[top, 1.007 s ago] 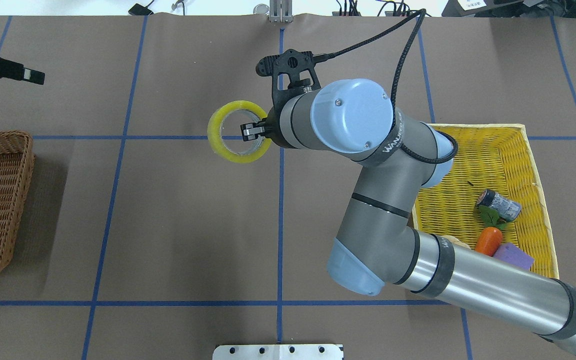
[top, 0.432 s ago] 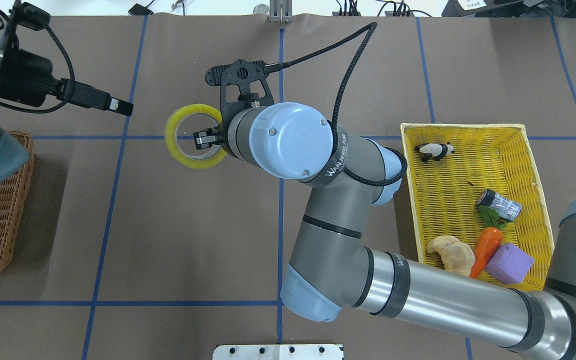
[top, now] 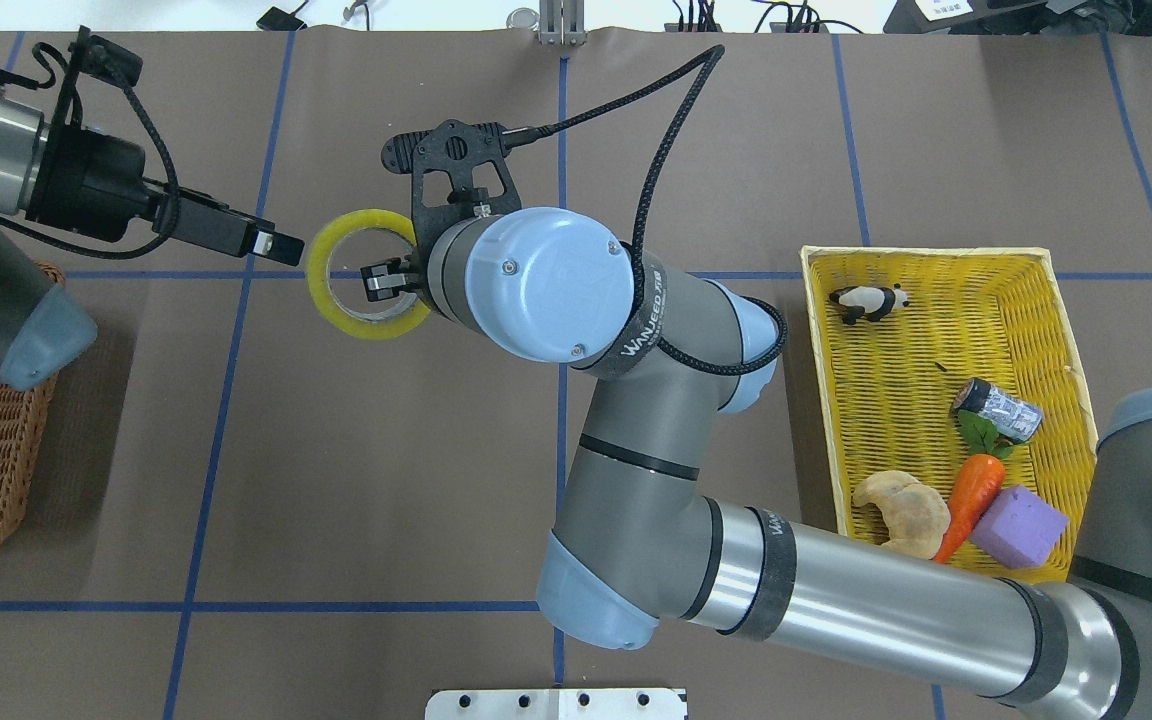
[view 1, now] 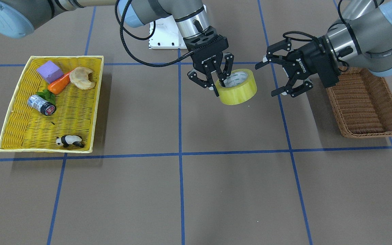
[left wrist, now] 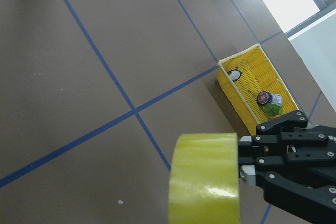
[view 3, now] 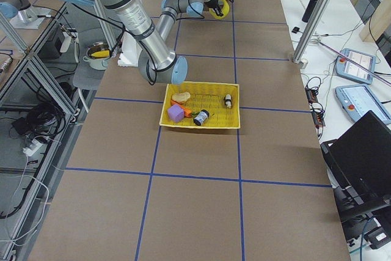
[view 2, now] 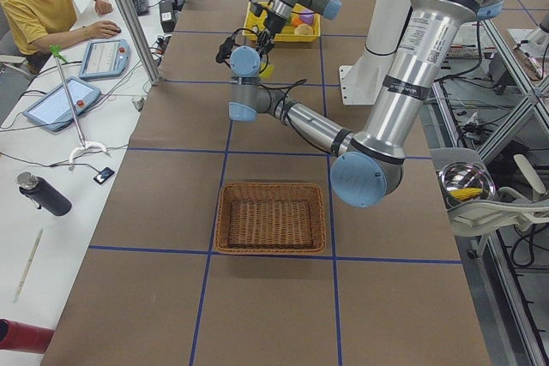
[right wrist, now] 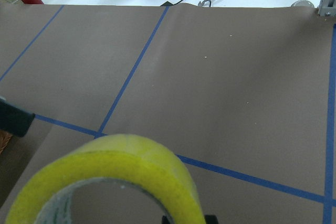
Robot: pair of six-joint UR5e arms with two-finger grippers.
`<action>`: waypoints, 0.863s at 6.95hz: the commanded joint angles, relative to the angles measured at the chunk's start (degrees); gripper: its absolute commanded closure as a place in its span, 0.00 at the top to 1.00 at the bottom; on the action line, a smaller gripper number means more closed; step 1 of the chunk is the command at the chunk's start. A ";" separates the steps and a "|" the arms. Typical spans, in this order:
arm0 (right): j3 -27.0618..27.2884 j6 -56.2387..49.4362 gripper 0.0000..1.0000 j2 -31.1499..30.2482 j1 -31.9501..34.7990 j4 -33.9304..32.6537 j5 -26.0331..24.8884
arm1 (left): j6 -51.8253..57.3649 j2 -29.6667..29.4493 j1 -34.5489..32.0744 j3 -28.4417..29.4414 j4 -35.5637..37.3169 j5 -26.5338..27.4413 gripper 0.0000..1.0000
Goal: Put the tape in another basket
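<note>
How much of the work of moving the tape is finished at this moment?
Done: the tape is out of the yellow tray, gripped by the right claw over mid-table. In hand: the open left claw sits beside it, likely for a hand-over. Left: passing it and placing it in the brown basket, which holds nothing yet.

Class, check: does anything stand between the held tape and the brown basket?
Only the open left gripper, which hangs between the tape, held by the right gripper, and the basket. Nothing else visible.
</note>
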 commanded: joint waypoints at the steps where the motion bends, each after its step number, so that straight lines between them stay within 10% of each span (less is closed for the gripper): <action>1: -1.18 0.00 0.00 0.17 -0.17 3.48 -0.05 | 0.04 -0.23 1.68 0.02 -0.46 0.00 0.98; 4: -1.28 0.00 0.00 0.17 -0.17 3.76 -0.05 | 0.04 -0.41 2.04 0.28 -0.46 0.00 0.83; 6: -0.75 0.00 0.11 0.09 -0.17 4.20 0.04 | 0.04 -0.41 2.04 0.46 -0.38 0.00 0.13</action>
